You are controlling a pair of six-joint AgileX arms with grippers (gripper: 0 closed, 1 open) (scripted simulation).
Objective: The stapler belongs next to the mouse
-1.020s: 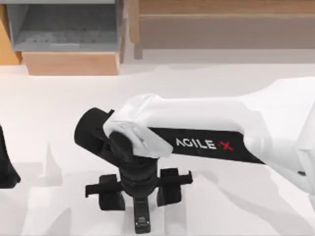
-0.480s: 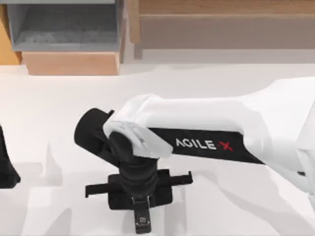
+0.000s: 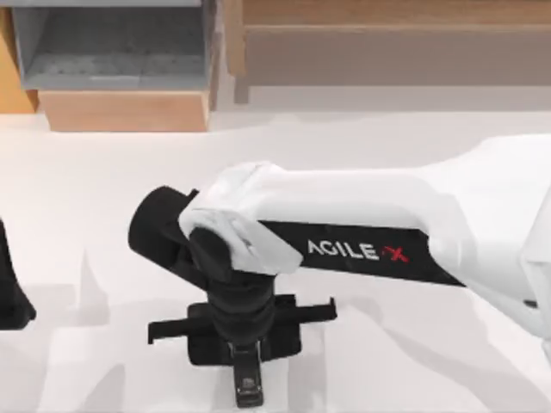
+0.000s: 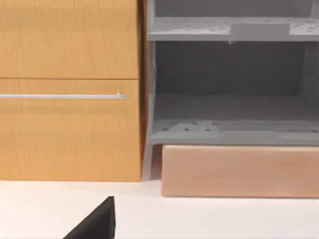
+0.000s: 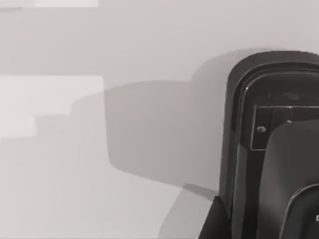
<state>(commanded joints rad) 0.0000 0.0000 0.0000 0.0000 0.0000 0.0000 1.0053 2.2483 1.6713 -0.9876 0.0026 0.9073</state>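
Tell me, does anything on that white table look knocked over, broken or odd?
Nothing stands out as damaged or spilled. The right pincer is closed on the small black stapler, which lies flat near the front of the table. The left arm sits parked at the table's left edge.

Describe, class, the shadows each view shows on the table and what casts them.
Top view: the right arm throws soft grey shadows on the white table, around the right gripper and stapler. Right wrist view: a blocky shadow beside the stapler. Left wrist view: evenly lit cabinet, no strong shadows.
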